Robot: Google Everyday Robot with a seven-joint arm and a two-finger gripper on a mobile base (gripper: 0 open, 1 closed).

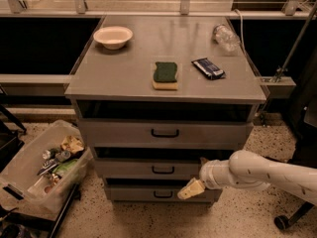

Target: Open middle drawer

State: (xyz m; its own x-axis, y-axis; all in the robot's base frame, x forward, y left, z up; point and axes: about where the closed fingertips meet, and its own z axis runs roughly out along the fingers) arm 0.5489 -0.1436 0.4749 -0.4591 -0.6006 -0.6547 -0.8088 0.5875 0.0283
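The middle drawer (133, 169) is the second of three grey drawer fronts in the metal cabinet, and its small black bar handle (163, 170) sits at centre. It looks closed, flush with the drawers above and below. My gripper (191, 188) is on the end of the white arm (257, 172), which comes in from the right. It hangs in front of the cabinet at the seam between the middle and lowest drawers, right of and below the middle handle. It is not on the handle.
The cabinet top (124, 73) holds a white bowl (113, 36), a green sponge (165, 75), a dark snack packet (208, 68) and a clear plastic bottle (226, 35). A clear bin of trash (42, 167) stands on the floor to the left.
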